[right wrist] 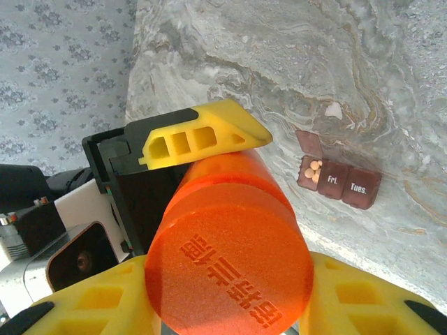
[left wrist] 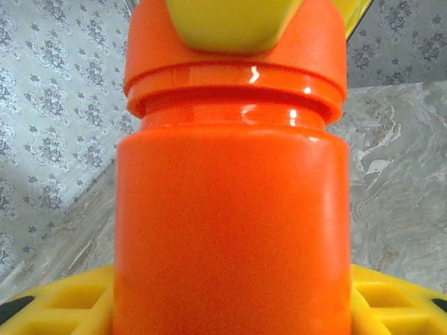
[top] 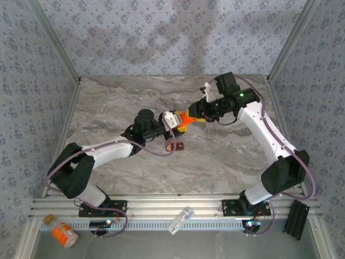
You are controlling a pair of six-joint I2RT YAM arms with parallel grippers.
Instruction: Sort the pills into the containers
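A plain orange bottle [top: 186, 120] hangs in the air above the table's middle, held between both arms. My left gripper [top: 173, 121] is shut on its body [left wrist: 230, 230], with yellow fingers [left wrist: 63, 307] on either side. My right gripper [top: 198, 116] is shut on the bottle's orange cap [right wrist: 227, 265], which bears raised characters. The containers are a small dark red-brown pill box [right wrist: 340, 183] on the marble table, just below the bottle [top: 175, 145]. One compartment is open and holds a few pale pills [right wrist: 314, 172]. The lids beside it read Fri. and Tues.
A tan-capped bottle with an orange label [top: 64, 234] lies off the table at the near left. A clear plastic tube [top: 180, 220] rests on the front rail, and a black block [top: 296, 218] sits at the near right. Patterned walls enclose the table [top: 118, 102].
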